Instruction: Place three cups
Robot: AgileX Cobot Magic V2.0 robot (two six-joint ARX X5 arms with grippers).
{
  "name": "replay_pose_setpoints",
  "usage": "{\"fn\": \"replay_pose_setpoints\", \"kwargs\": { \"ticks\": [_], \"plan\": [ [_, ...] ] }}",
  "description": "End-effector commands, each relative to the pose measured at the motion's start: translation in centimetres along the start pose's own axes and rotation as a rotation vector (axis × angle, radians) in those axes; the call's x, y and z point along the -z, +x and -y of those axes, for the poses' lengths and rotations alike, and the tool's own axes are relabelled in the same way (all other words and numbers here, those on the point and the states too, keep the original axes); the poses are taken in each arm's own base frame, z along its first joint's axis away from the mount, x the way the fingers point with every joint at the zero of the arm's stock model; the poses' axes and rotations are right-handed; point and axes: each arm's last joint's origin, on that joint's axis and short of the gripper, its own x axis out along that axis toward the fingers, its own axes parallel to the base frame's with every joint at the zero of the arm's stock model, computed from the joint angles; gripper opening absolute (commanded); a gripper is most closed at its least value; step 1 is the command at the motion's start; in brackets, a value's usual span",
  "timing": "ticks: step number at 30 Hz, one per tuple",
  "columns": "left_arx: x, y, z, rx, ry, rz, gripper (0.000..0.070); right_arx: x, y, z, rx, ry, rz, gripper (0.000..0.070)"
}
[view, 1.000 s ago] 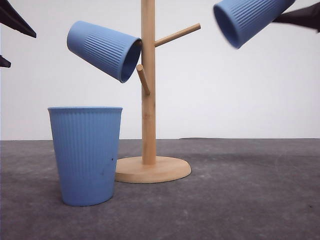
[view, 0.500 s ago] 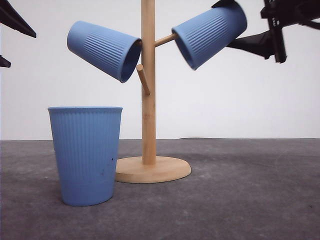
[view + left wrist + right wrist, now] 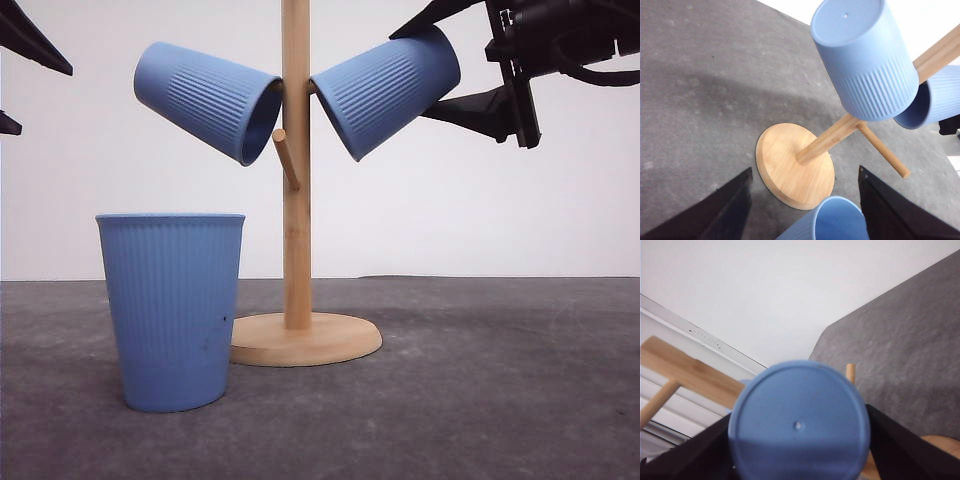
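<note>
Looking forward over the tabletop (image 3: 480,400), you have a wooden cup tree (image 3: 296,200) as your landmark: an upright post on a round base. On the tree's left side the first cup (image 3: 208,100) hangs tilted on a peg, mouth toward the post and flat base pointing up and away. On the tree's right side the second cup (image 3: 382,92) is tilted the same way, its mouth right against the post over the upper right peg. Your right end effector (image 3: 440,65) has its dark fingers above and below this cup near the base end; in the right wrist view the fingers (image 3: 695,460) flank the cup's round base, and they look clamped on it, though contact is hard to confirm from this angle. The third cup (image 3: 172,310) stands upright on the tabletop just left of the tree's base, nearer the camera, mouth up. A short bare peg (image 3: 286,158) juts from the post's front, lower than both hung cups. Your left end effector (image 3: 802,207) is spread wide and holds nothing, hanging above the tree's base and the upright cup's rim.
</note>
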Motion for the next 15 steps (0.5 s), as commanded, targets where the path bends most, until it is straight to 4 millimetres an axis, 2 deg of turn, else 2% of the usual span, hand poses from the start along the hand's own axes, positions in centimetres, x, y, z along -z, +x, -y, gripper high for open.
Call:
{"fn": "replay_pose_setpoints", "kwargs": {
  "ticks": [1,15],
  "plan": [
    [-0.3,0.0,0.1,0.005,0.008,0.011,0.0384,-0.1,0.4,-0.1,-0.011,-0.032,-0.003,0.0485],
    [-0.3,0.0,0.1,0.005,-0.009,0.011,0.0384,0.9,-0.2,0.4,-0.023,-0.041,-0.062,0.0495]
  ]
}}
